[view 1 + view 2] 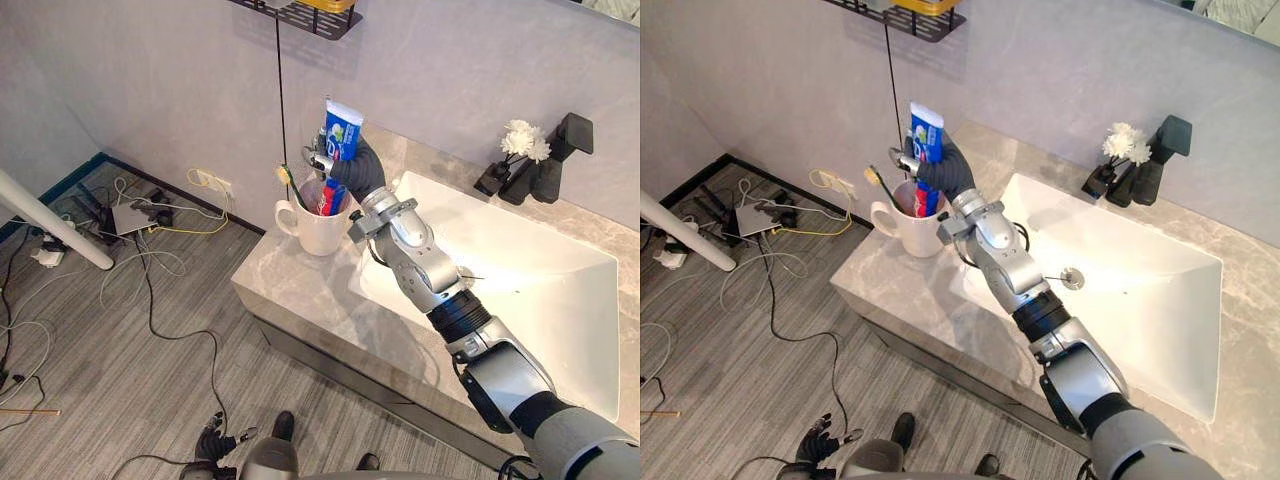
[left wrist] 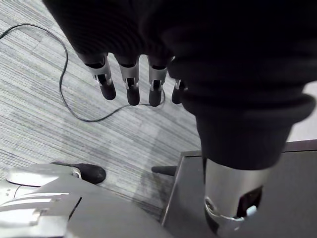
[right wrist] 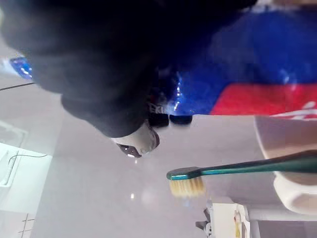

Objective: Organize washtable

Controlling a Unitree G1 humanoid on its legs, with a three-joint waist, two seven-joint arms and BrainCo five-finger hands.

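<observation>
A blue and red toothpaste tube (image 1: pixel 343 130) stands upright with its lower end inside a white mug (image 1: pixel 318 232) near the left end of the marble counter (image 1: pixel 290 285). My right hand (image 1: pixel 360 170) is curled round the tube just above the mug's rim. A green toothbrush (image 1: pixel 290 182) with yellowish bristles leans out of the mug to the left. In the right wrist view the toothbrush (image 3: pixel 237 168) juts from the mug beside the tube (image 3: pixel 277 79). My left hand (image 2: pixel 129 84) hangs over the carpet with straight fingers, holding nothing.
A white sink basin (image 1: pixel 520 290) lies right of the mug, with a black faucet (image 1: pixel 560 150) and white flowers (image 1: pixel 525 140) behind it. A black wall shelf (image 1: pixel 300 12) hangs above. Cables and a power strip (image 1: pixel 150 215) litter the floor left, beside a white pole (image 1: pixel 50 232).
</observation>
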